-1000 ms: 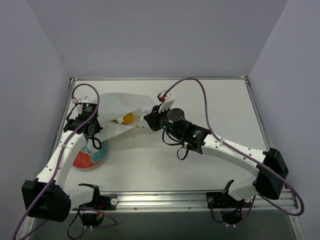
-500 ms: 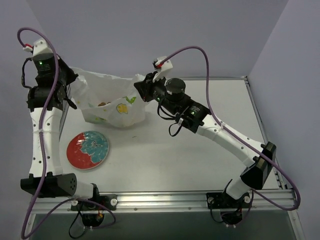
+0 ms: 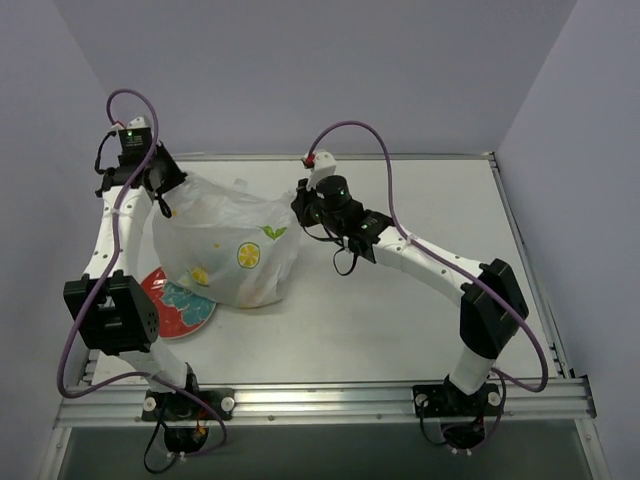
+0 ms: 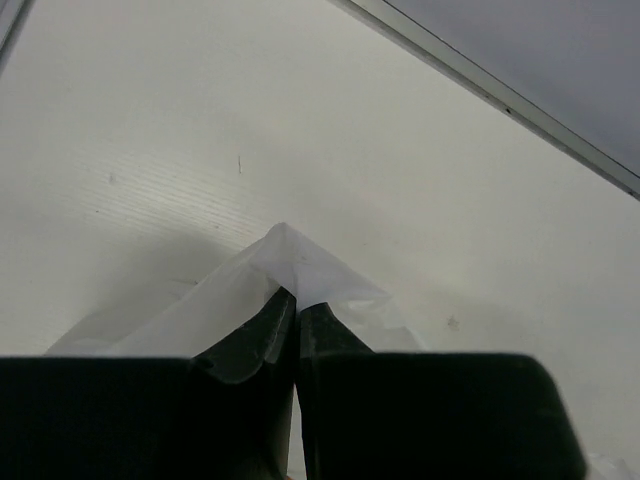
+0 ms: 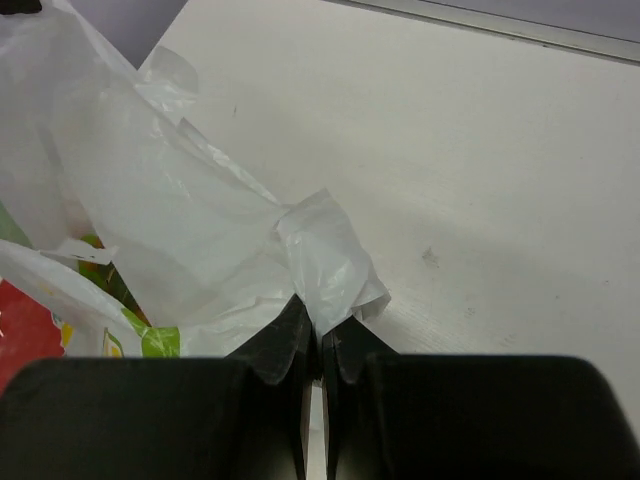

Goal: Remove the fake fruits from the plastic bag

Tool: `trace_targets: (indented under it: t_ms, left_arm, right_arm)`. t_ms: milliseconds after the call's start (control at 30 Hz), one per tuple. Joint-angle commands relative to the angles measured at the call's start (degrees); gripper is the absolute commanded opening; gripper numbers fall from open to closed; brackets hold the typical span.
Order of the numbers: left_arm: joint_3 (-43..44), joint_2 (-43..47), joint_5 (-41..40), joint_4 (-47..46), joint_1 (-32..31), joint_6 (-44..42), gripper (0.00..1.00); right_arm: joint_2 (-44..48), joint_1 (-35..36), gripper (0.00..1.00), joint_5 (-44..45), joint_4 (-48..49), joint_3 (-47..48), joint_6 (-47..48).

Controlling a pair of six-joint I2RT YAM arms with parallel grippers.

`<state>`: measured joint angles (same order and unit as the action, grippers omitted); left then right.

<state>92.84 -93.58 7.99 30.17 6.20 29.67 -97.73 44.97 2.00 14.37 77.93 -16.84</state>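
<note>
Between the left tool (image 3: 165,187) and the right tool (image 3: 300,207) the plastic bag (image 3: 230,255) hangs as a rounded sack. Each tool is clenched on a pinch of its upper rim. Both wrist views show the black jaws shut on a peak of thin white film.

A second ago the bag lay slumped on the counter (image 3: 430,210) with the left tool lower than the right. Half a second ago it was hoisted with its mouth gaping upward. Now it has swung nearer, and its belly sags below the tools and covers part of the plate (image 3: 172,308). No opening faces the overhead camera any more.

None of the fake fruits lies out on the counter, so I judge they are still inside, gathered at the bottom. The bag has yet to be tipped or emptied.

The bag is crinkled, translucent white, printed with a yellow citrus slice (image 3: 248,255) and a green leaf (image 3: 272,232). Beside the right tool's jaws, green and yellow show through the film, but I cannot tell whether that is print or fruit.
</note>
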Motion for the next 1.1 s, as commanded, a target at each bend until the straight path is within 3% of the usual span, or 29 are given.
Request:
trace_targets:
  t_ms: [0,200,267,533,767,1067]
  left_arm:
    - [9.5,4.4,2.1,-4.3,0.5,1.2,0.02]
    - [25.4,2.1,2.2,2.8,0.7,0.0,0.02]
    - [27.0,1.0,2.6,3.7,0.7,0.0,0.02]
    - [17.4,2.8,1.6,1.3,0.8,1.0,0.02]
    - [14.0,-0.9,2.2,-1.1,0.8,1.2,0.02]
    - [24.7,-6.3,3.9,0.8,0.7,1.3,0.02]
  right_arm:
    - [5.4,-0.2,0.00,-1.4,3.4,4.3,0.5]
    - [6.2,-0.2,0.00,-5.1,1.4,11.1,0.6]
    - [6.3,-0.1,0.00,-5.0,1.4,11.5,0.5]
    - [3.4,-0.6,0.00,-3.6,0.3,8.7,0.1]
    - [1.1,-2.4,0.00,-3.3,0.3,9.4,-0.7]
    - [-0.3,-3.7,0.00,-3.3,-4.4,20.9,3.0]
